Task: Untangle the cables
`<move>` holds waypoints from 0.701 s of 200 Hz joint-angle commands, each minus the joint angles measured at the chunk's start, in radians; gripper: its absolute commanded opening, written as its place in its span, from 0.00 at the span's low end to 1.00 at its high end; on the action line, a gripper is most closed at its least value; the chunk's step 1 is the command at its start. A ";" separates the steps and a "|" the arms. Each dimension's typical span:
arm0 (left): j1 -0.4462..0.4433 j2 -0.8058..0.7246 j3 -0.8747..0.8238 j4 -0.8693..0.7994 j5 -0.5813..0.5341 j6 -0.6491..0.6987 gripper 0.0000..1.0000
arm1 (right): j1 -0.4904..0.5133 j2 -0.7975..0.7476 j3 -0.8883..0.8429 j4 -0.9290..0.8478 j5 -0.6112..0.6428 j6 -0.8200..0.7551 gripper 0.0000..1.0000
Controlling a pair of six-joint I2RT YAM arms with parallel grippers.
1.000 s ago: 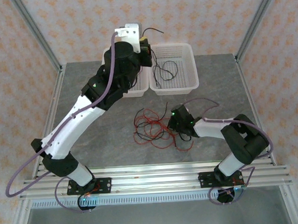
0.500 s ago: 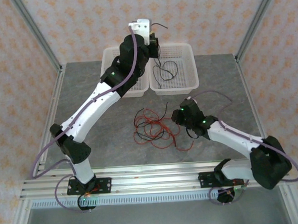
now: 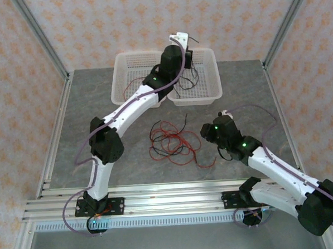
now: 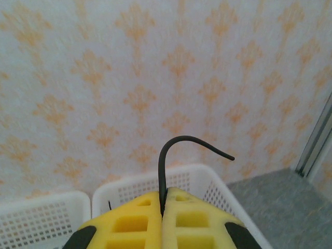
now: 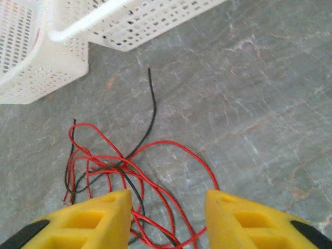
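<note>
the left basket (image 3: 125, 76) and right basket (image 3: 209, 83) sit side by side at the top centre of the table (image 3: 99, 117). the left claw (image 4: 162, 202) hangs over the right basket, pinching a cable (image 4: 162, 166). the tangle (image 3: 170, 142) lies mid-frame below the baskets, with the spread right claw (image 3: 209, 132) just to its right.
</note>
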 commanded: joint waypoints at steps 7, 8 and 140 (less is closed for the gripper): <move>0.006 0.069 0.054 0.047 -0.007 0.009 0.00 | 0.001 -0.056 -0.047 -0.059 0.038 0.036 0.41; 0.006 0.071 0.054 0.047 -0.005 0.010 0.00 | 0.001 -0.058 -0.048 -0.060 0.038 0.036 0.41; 0.006 0.394 0.186 -0.116 0.025 0.007 0.17 | 0.001 -0.072 -0.072 -0.063 0.016 0.046 0.41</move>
